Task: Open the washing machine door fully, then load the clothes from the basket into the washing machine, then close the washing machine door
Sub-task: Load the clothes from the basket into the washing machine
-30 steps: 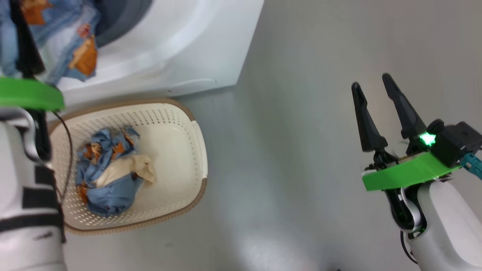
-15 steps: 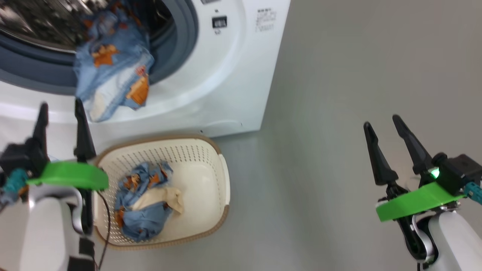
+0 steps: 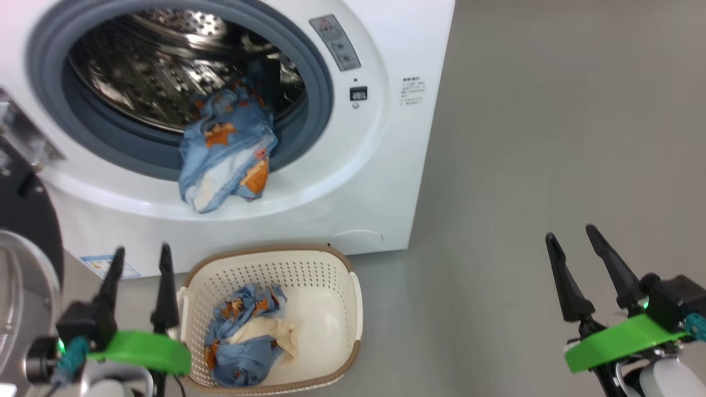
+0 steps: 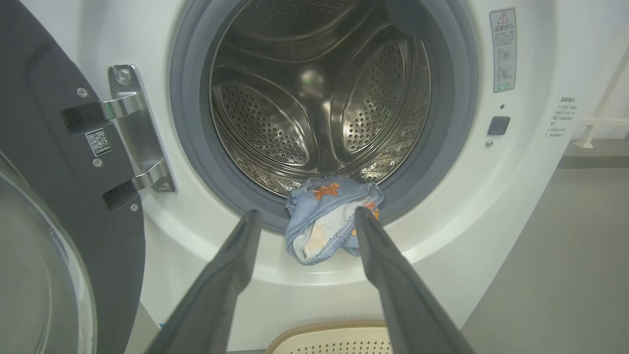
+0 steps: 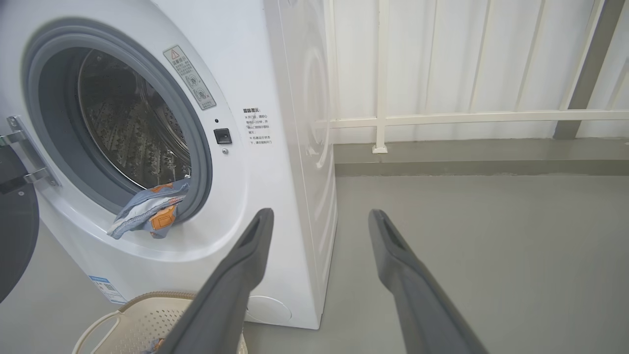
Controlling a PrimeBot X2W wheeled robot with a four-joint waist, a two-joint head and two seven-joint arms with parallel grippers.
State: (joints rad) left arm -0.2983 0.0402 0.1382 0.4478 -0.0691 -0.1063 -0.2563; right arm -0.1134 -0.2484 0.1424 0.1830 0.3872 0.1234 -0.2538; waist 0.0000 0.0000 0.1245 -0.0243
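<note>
moved since earlier: our head camera has tilted up, so the washing machine now shows its whole mouth. apart from that shift, our left fingers have come away from the draped bundle and sit low, just left of the basket.
left fingers: spread wide and empty, pointing up toward the drum.
right fingers: our right fingers are spread wide too, empty, over bare floor well apart from everything.
door: the washing machine door is swung out to our left on its hinge. we judge the opening step done.
draped bundle: half in, lying over the lower seal, with its tail hanging onto the white front.
basket bundle: the basket bundle lies crumpled in the basket's left half, on the floor just before the machine.
step in hand: loading, about midway. one piece is only partly in and one is waiting.
next move calls for: we judge either a push of the draped bundle past the seal, or a drop of our left fingers into the basket to close on the raised folds there. the door should wait until nothing overhangs the seal.
</note>
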